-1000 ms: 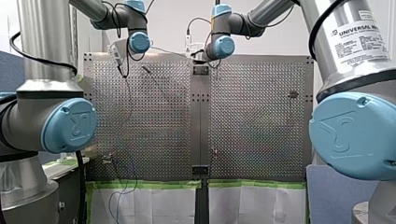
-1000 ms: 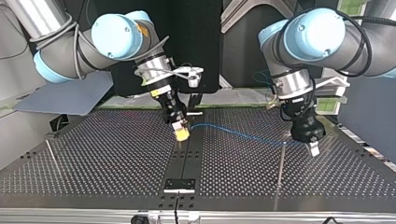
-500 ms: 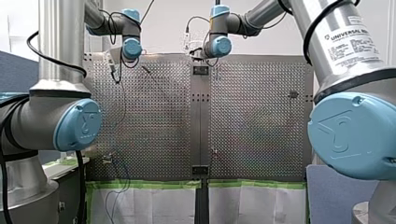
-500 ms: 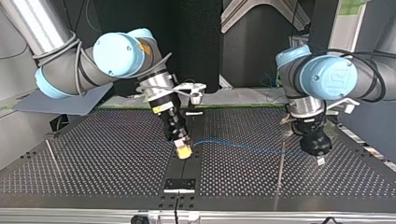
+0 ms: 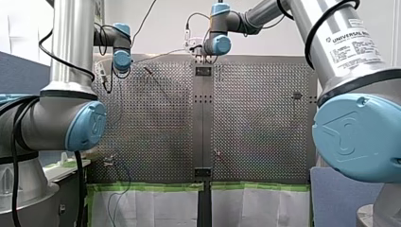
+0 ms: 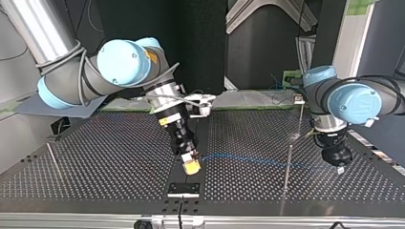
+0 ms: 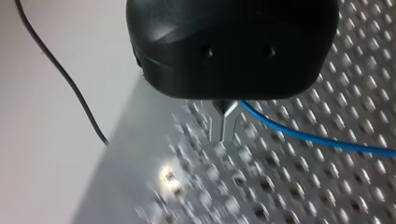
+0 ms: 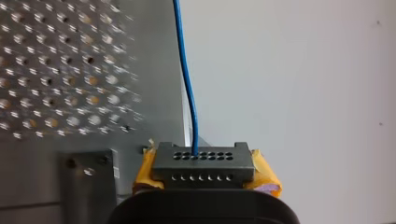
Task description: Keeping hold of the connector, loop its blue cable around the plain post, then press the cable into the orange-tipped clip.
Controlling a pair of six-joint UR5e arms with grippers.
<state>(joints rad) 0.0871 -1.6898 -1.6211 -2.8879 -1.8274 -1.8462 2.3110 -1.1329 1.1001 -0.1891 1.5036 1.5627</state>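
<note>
reading "universal" on label [image 5: 355, 45], connector [image 8: 201, 163] clamped, blue cable [image 7: 317, 140] pinched

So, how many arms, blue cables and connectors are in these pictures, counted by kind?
arms: 2 (my right arm, my left arm)
blue cable: 1
connector: 1
total: 4

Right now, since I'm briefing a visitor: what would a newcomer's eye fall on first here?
The blue cable stands out, strung across the perforated table between the two grippers in the top view. At that view's left, my right gripper with yellow pads clamps the black connector; at its right, my left gripper pinches the cable.
</note>
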